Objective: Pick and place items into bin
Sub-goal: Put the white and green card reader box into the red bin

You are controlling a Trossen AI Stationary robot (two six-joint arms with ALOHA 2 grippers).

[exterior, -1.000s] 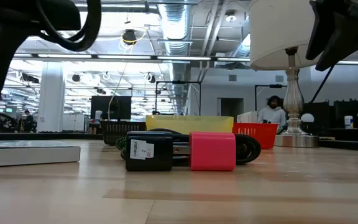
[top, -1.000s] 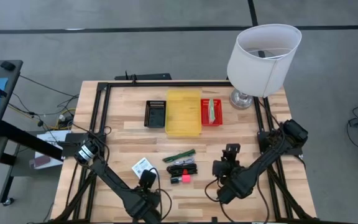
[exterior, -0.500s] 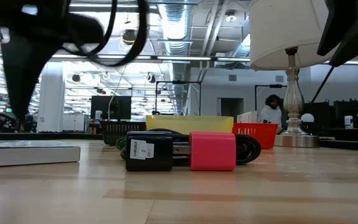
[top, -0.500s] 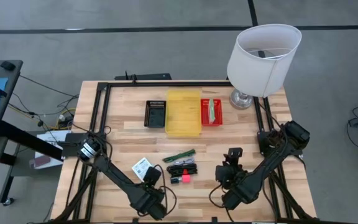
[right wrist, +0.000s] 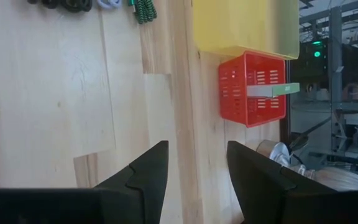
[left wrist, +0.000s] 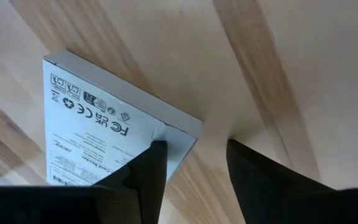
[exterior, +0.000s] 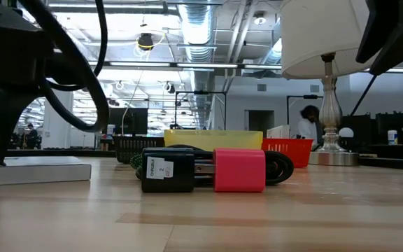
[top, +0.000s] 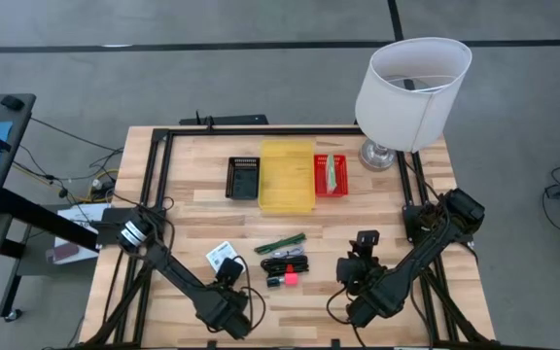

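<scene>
On the table (top: 192, 209), red basket (top: 331, 176) holds green-striped packet (top: 330, 173).

Two dark jointed arms – left arm (top: 178, 277), right arm (top: 411, 258) – looped black cables, tapered black jaws

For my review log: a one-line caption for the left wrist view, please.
Left gripper open, one finger over a corner of the flat white labelled packet on the wooden table.

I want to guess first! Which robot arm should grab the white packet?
Left. The left gripper hangs open right over the white packet, one finger above its corner. The right gripper waits over bare table.
</scene>
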